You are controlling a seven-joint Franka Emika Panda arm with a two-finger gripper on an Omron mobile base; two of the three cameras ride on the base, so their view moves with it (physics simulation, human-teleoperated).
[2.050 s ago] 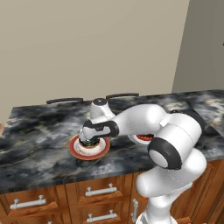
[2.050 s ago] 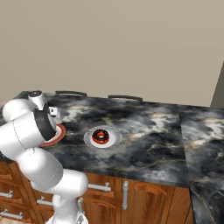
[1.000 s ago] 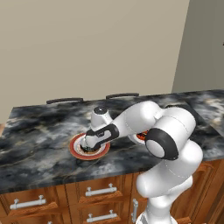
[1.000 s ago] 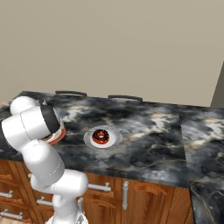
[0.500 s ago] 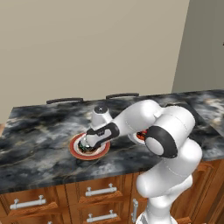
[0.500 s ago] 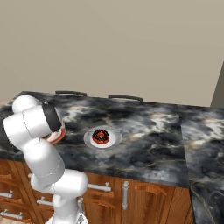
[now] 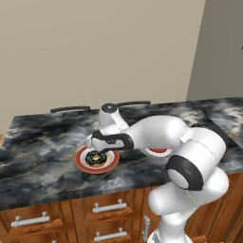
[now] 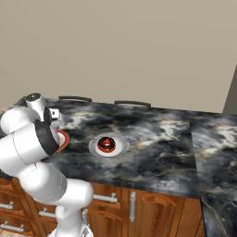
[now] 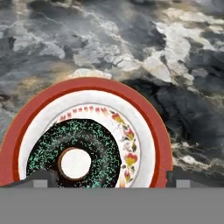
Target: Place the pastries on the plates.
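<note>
The green-sprinkled donut (image 9: 72,152) lies flat on the larger red-rimmed plate (image 9: 154,127), left of its centre. My gripper (image 9: 107,178) hovers just above it, open, with its fingertips (image 9: 40,176) spread wide on either side of the donut and nothing between them. From the left base camera, the gripper (image 7: 95,146) hangs over the donut (image 7: 96,157) on the red-rimmed plate (image 7: 81,163). The red-sprinkled donut (image 8: 107,144) rests on the smaller white plate (image 8: 119,150) to the right; the arm mostly covers it in the left base view.
The dark marble counter (image 7: 42,142) runs left and right of the plates. A stove-top handle pair (image 8: 132,102) lies along the back. Wooden drawers (image 7: 109,209) sit below the front edge. A beige wall stands behind.
The gripper went down onto the red-rimmed plate with the green-sprinkled donut, let it go, and has lifted slightly. The donut stays on the plate.
</note>
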